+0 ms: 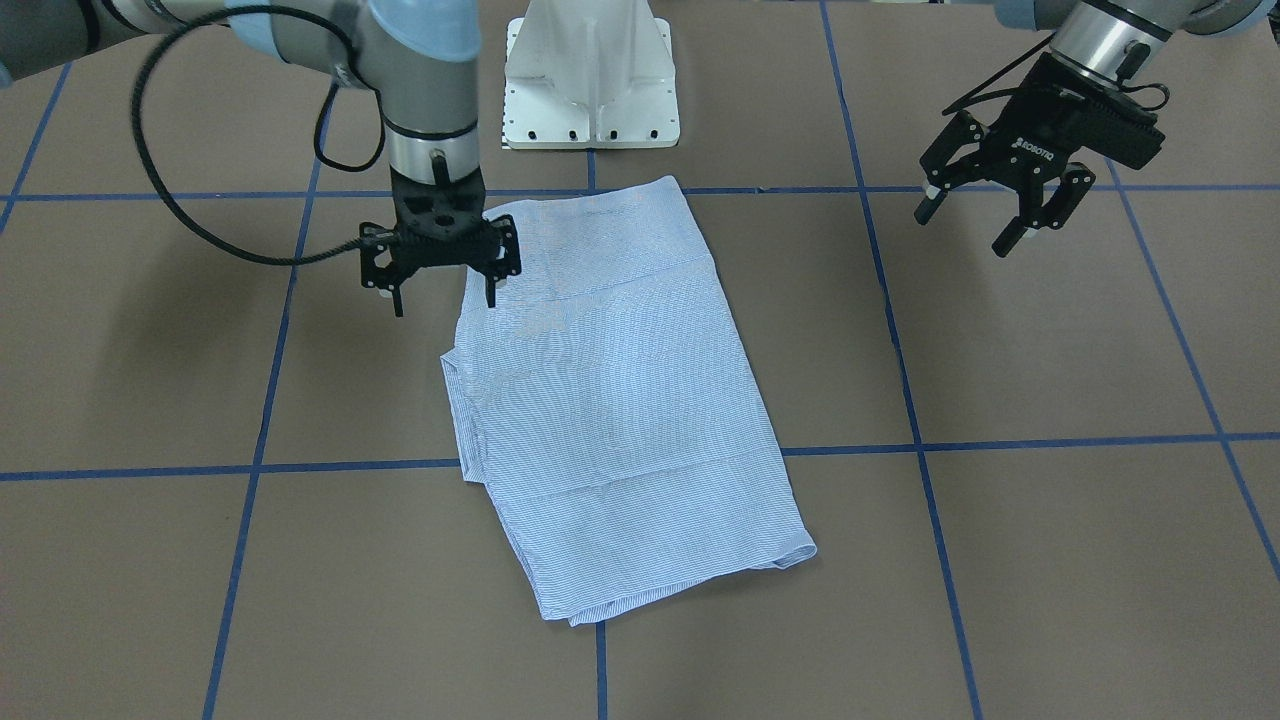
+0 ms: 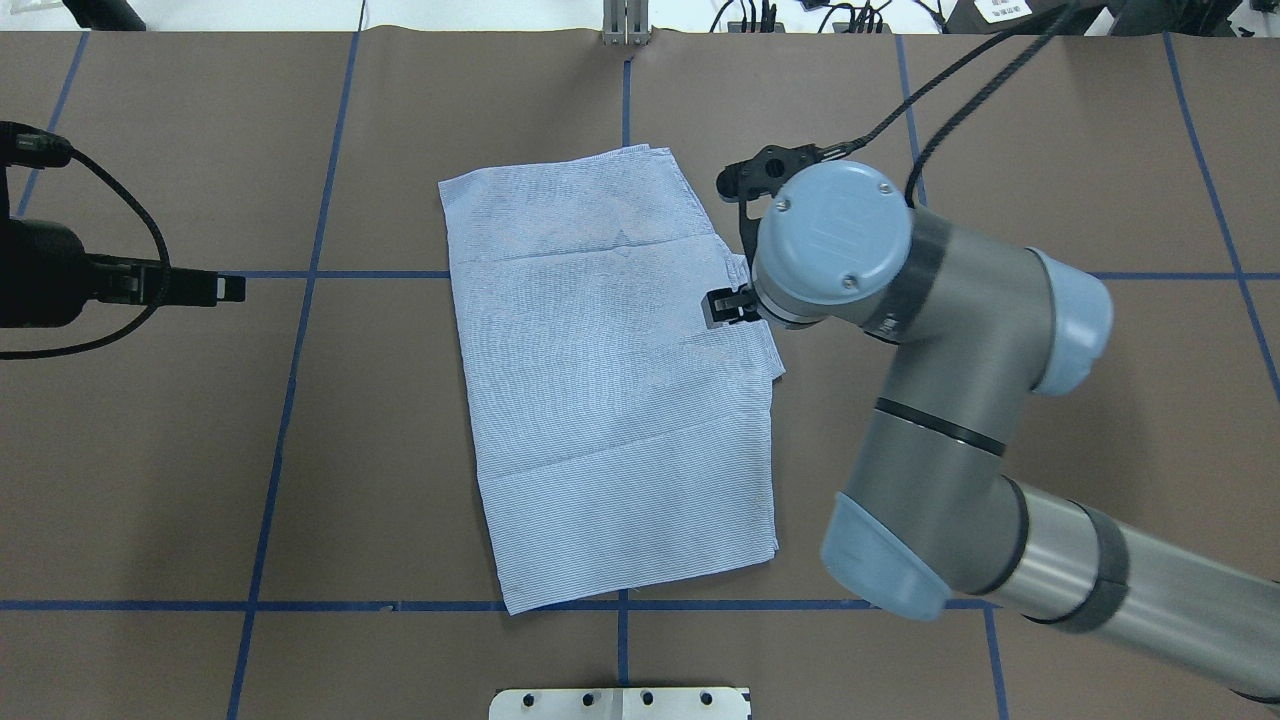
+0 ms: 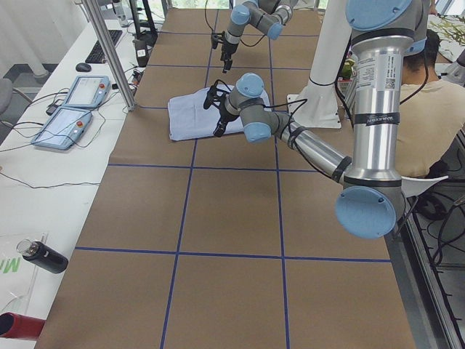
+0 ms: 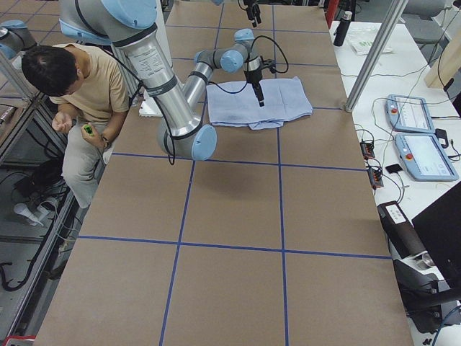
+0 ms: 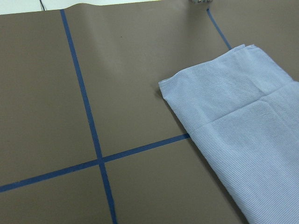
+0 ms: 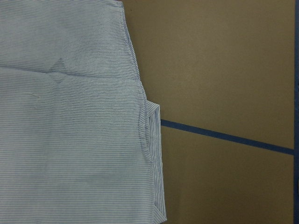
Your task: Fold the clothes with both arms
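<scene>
The light blue-and-white striped shirt [image 1: 620, 400] lies folded into a long rectangle at the middle of the table, also in the overhead view [image 2: 610, 380]. Its buttons, collar and pocket are hidden. My right gripper [image 1: 445, 303] is open and empty. It hangs well above the shirt's side edge near the robot's end, one finger [image 2: 722, 308] over the cloth and the other over bare table. The right wrist view shows that edge with a small folded flap [image 6: 154, 154]. My left gripper [image 1: 962, 232] is open and empty, raised well clear of the shirt. The left wrist view shows a shirt corner [image 5: 243, 126].
The white pedestal base [image 1: 590, 80] stands at the table's robot side. Blue tape lines [image 1: 260, 430] grid the brown table. A seated operator [image 4: 72, 94] is beside the table, and control tablets [image 3: 73, 102] and a bottle [image 3: 43, 256] lie on a side bench.
</scene>
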You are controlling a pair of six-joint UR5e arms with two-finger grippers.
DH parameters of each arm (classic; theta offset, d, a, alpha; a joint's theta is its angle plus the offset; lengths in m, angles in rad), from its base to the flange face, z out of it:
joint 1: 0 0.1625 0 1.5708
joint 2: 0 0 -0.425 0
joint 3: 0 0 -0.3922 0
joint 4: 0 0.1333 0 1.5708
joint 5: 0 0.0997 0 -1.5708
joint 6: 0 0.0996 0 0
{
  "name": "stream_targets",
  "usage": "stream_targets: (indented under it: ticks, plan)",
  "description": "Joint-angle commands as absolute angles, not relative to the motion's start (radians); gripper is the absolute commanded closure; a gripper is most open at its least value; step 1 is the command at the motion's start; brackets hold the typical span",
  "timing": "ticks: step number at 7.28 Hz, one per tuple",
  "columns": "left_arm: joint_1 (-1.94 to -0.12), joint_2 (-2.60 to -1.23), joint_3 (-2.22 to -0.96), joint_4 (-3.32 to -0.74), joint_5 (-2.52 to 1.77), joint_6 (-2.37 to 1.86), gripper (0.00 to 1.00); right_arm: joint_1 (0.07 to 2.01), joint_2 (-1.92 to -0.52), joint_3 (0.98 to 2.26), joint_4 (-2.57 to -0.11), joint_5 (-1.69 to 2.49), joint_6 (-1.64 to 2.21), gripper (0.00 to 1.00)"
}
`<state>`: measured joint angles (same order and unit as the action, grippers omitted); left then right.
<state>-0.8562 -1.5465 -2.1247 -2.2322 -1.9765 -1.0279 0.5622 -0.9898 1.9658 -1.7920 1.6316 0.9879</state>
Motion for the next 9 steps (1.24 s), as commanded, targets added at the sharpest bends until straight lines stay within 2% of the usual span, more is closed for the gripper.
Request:
stream_targets:
  ticks: [1, 3, 6, 9]
  plan:
    - [-0.770, -1.548, -2.154, -2.235, -1.962, -1.237, 0.00, 0.540, -1.139, 2.069, -1.577, 1.651, 1.202, 0.00]
    - [-0.599, -1.554, -2.169, -2.233, -1.788, -1.433, 0.00, 0.532, -1.282, 2.077, -1.332, 1.649, 1.337, 0.01]
    - [-0.366, -1.575, -2.157, -2.209, -1.582, -1.702, 0.00, 0.477, -1.285, 2.072, -1.331, 1.557, 1.417, 0.01]
    - [-0.217, -1.791, -2.038, -2.013, -1.477, -1.866, 0.00, 0.419, -1.285, 2.071, -1.330, 1.455, 1.440, 0.01]
